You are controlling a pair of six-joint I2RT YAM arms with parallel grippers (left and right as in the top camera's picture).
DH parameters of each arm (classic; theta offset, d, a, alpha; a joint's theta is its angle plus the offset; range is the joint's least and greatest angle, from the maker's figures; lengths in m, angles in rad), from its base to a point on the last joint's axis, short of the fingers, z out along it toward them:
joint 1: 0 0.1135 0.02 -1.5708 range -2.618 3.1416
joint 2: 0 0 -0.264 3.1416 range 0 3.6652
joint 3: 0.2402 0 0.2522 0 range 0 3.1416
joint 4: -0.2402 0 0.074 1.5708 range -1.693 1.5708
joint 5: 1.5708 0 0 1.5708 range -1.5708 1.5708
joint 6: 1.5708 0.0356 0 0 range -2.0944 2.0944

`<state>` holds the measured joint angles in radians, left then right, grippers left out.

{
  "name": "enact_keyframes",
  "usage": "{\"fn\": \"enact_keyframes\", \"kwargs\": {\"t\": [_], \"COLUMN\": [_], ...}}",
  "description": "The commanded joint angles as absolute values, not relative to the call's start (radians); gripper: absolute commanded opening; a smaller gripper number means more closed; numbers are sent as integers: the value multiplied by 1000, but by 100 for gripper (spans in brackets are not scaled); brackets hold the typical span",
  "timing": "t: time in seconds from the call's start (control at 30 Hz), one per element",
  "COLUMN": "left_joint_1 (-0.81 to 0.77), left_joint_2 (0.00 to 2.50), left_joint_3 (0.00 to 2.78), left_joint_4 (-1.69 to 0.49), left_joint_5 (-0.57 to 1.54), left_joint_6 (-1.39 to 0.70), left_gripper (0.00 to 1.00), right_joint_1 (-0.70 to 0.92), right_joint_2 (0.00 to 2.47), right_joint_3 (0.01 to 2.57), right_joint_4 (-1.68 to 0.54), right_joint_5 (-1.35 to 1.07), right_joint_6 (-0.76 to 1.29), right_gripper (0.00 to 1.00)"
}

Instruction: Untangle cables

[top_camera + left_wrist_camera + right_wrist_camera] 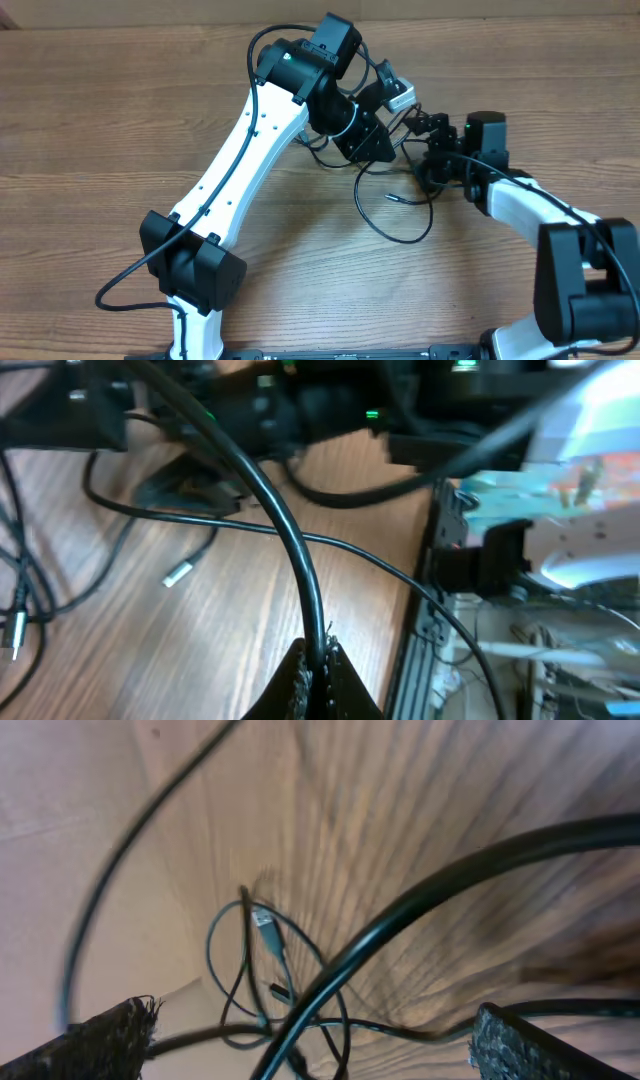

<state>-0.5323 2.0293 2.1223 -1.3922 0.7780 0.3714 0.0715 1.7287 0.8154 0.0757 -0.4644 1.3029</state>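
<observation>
Thin black cables [396,212] lie in loose loops on the wooden table between the two arms, with a small plug end [392,197] inside one loop. My left gripper [385,148] is shut on one black cable [300,565], which runs up from the closed fingertips [318,665]. A silver plug [175,573] lies on the wood to its left. My right gripper [432,165] is open, with its fingers wide apart [310,1055]. A thick-looking cable [400,920] crosses between them, above tangled thin loops and a plug [265,925]. I cannot tell whether it touches either finger.
The wooden table [120,110] stretches left and forward of the arms. The left wrist view shows the table's edge [418,610] with a metal rail and clutter beyond it. The right arm's body [585,270] fills the lower right.
</observation>
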Motion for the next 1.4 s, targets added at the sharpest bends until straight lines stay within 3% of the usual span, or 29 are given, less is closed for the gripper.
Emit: {"fn": "enact_keyframes", "kwargs": {"t": [0.0, 0.37, 0.87, 0.93, 1.13, 1.2, 1.37], "left_joint_1": [-530, -531, -533, -533, -533, -533, -533], "left_joint_2": [2032, 2032, 2032, 2032, 2032, 2032, 2032], "left_joint_3": [2141, 2141, 2141, 2141, 2141, 2141, 2141], "left_joint_4": [-1421, -1464, -1462, -1462, -1462, -1462, -1459], "left_joint_5": [831, 849, 918, 919, 925, 925, 907], "left_joint_6": [452, 503, 555, 555, 555, 555, 555], "left_gripper": [4, 4, 4, 4, 4, 4, 4], "right_joint_1": [65, -40, 23, 30, 33, 33, 33], "right_joint_2": [1745, 1745, 1745, 1745, 1745, 1745, 1745], "right_joint_3": [816, 817, 816, 816, 816, 816, 816], "right_joint_4": [100, 217, 275, 275, 276, 276, 276], "right_joint_5": [-466, -629, -813, -813, -827, -841, -894], "right_joint_6": [1418, 1489, 1485, 1485, 1485, 1485, 1485], "right_gripper": [100, 100, 100, 93, 56, 47, 45]}}
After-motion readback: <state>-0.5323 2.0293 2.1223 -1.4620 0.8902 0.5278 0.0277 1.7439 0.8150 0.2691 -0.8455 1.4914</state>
